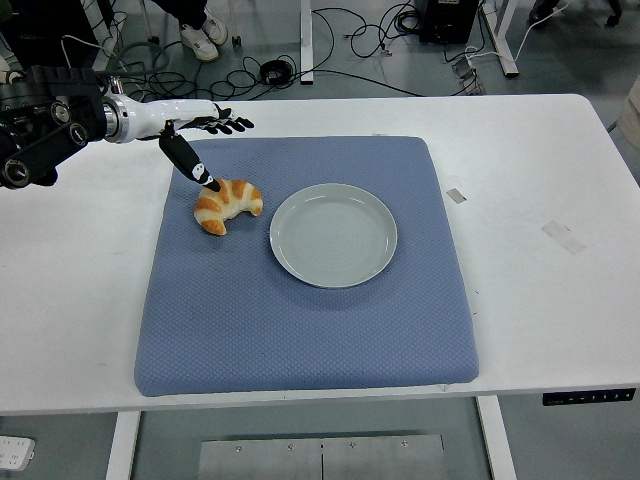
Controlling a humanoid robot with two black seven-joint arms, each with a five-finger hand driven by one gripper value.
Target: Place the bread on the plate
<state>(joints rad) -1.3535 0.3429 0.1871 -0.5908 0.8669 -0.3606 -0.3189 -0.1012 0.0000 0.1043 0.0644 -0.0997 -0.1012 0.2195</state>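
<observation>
White table [540, 330]: fills the lower and middle frame, its near edge along the bottom; bare at the right apart from small pale tape marks.
Blue mat [300, 330]: padded, dimpled cloth square at the centre of the frame, carrying both task items.
Plate [334, 235]: pale grey-green, round, with nothing on it, at the centre of the mat.
Bread [226, 204]: a golden croissant lying flat on the mat in the centre-left of the frame, just beside the plate's left rim and not touching it, horns pointing down and right.
How it should handle: likely very light, soft and flaky, so a hard squeeze would crush or shed crust; the mat under it looks grippy, so it probably will not slide away.
Where to take hold: my judgement is across the thick middle of the curve, thumb on one flank and fingers on the other, not by a thin horn tip, which could snap.
Left hand [200, 140]: in the upper left of the frame, over the mat's far-left corner; fingers spread apart and clamped on nothing, the thumb angled down with its tip at the croissant's upper edge. Contact cannot be judged.
Right hand: not visible.
Far background: floor with black cables [350, 30] and desk legs along the top edge.
</observation>
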